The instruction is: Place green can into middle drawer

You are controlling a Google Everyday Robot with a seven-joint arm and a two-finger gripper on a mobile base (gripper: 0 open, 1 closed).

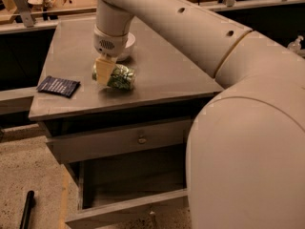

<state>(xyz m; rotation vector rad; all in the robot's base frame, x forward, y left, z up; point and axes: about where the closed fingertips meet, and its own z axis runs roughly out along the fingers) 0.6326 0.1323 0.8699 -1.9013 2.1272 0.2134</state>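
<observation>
Dim, warm indoor light from above. The tabletop (162, 66) is evenly lit with a faint sheen. The gripper (110, 74) sits low over it at the green can (123, 78), with a small dark shadow beneath. Speckled glints on the can. The middle drawer (133, 180) interior is deep in shadow. The pale arm (238, 128), near right, is brightest.

Your tool (106, 70), low over the counter (162, 70), hides one end of the green can (123, 78); the arm (190, 27) masks part of the middle drawer (133, 175).
</observation>
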